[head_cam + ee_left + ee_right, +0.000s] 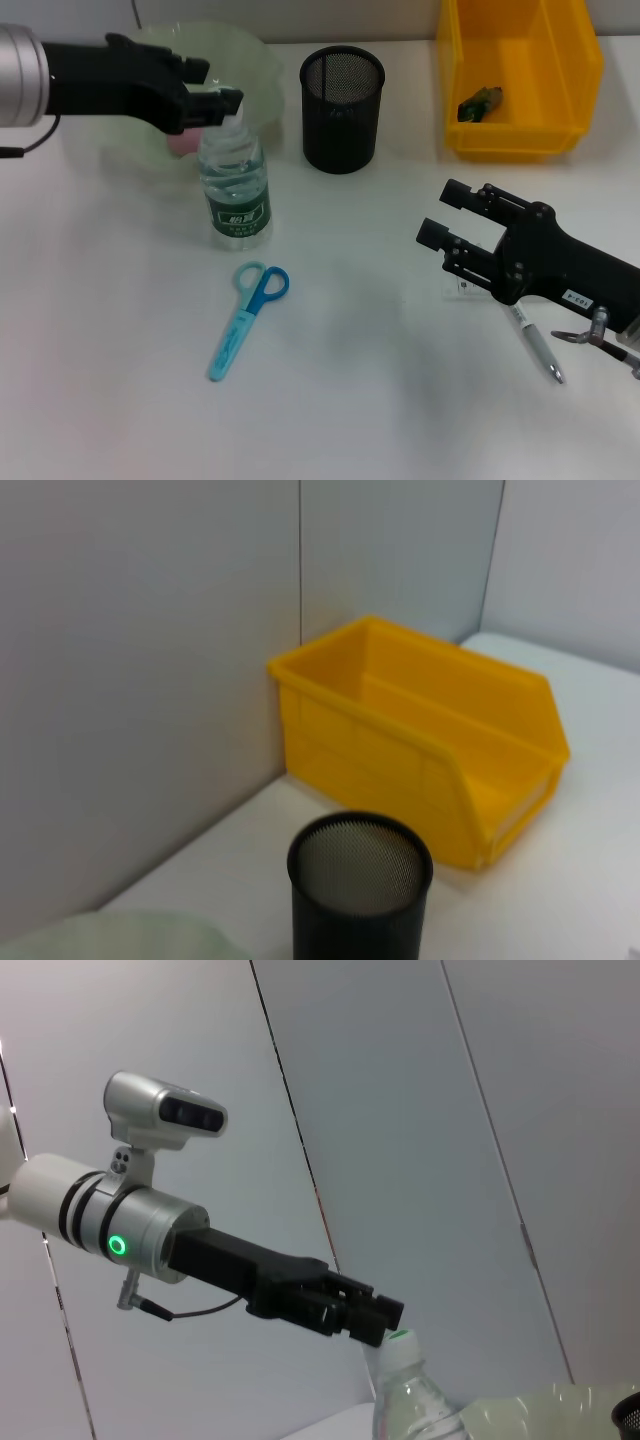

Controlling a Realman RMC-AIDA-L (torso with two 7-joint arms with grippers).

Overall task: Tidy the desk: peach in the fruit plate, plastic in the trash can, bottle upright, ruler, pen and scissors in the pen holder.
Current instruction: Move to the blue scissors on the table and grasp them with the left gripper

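Note:
A clear water bottle (235, 185) with a green label stands upright in front of the pale green fruit plate (255, 60). My left gripper (215, 88) is at its white cap, fingers just above it; the right wrist view shows the gripper (375, 1312) just above the cap of the bottle (408, 1400). A pink peach (180, 142) lies in the plate, mostly hidden by the arm. Blue scissors (248, 315) lie on the table. My right gripper (440, 212) is open above a pen (538, 345). A clear ruler end (464, 288) shows under it.
A black mesh pen holder (343, 95) stands behind the middle; it also shows in the left wrist view (360, 880). A yellow bin (520, 135) at the back right holds a green plastic scrap (480, 103); its wall shows in the left wrist view (420, 770).

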